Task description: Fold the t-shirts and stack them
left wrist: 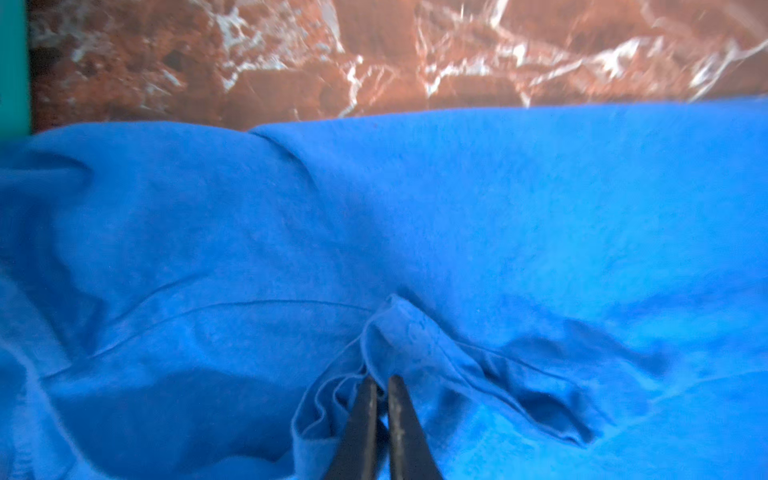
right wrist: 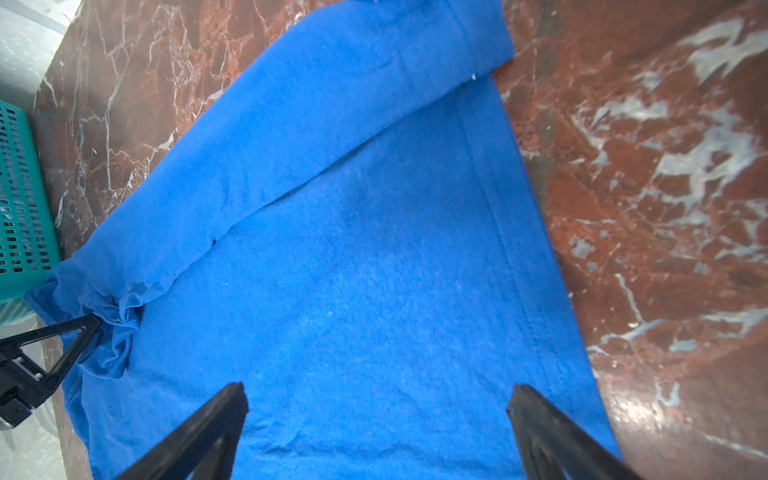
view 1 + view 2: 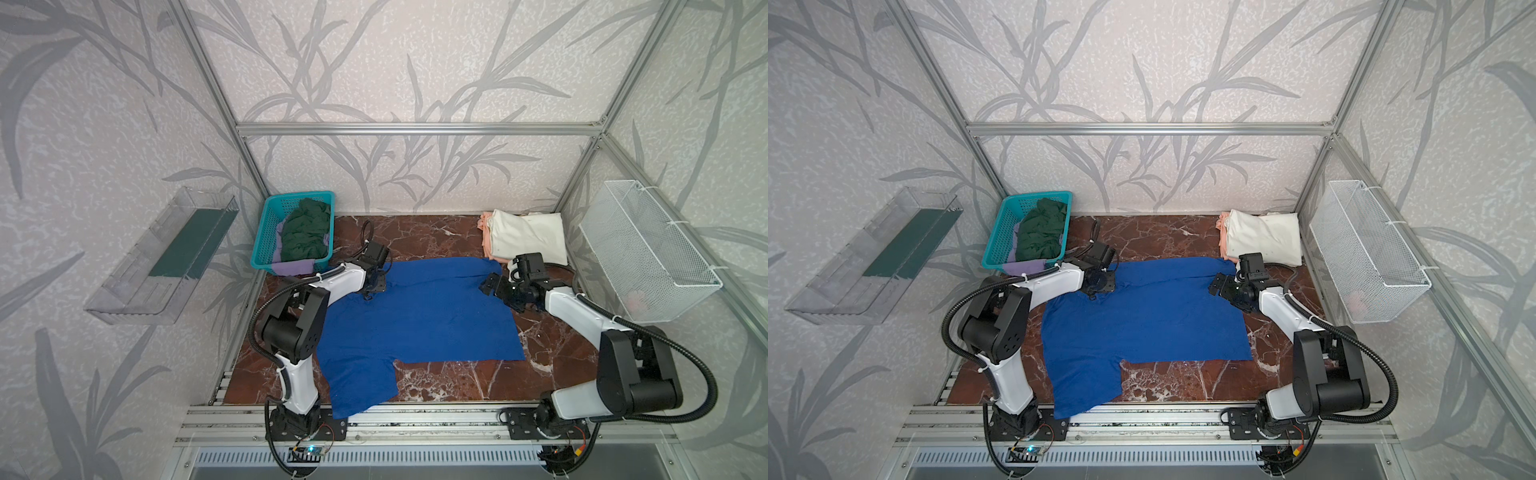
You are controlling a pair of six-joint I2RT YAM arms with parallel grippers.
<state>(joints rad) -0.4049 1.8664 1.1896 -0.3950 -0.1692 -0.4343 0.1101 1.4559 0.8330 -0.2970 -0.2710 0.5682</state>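
We see the blue t-shirt (image 3: 415, 320) lying flat on the table (image 3: 457, 382). The left gripper (image 1: 382, 380) pinches a fold near its far edge. The right gripper (image 2: 379, 390) hangs above it, jaws spread. Behind are a folded cream t-shirt (image 3: 528, 239) and a green t-shirt (image 3: 305, 235) in the basket (image 3: 270, 224).

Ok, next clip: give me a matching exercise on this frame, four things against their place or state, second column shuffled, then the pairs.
Things
1. blue t-shirt
2. dark green t-shirt
3. cream-white t-shirt
4. left tool

Places or states
A. folded, lying on the peach t-shirt at the far right corner
B. shut, pinching a bunch of the blue t-shirt
C. spread out on the table
D. crumpled in the teal basket

Pairs: 1-C, 2-D, 3-A, 4-B
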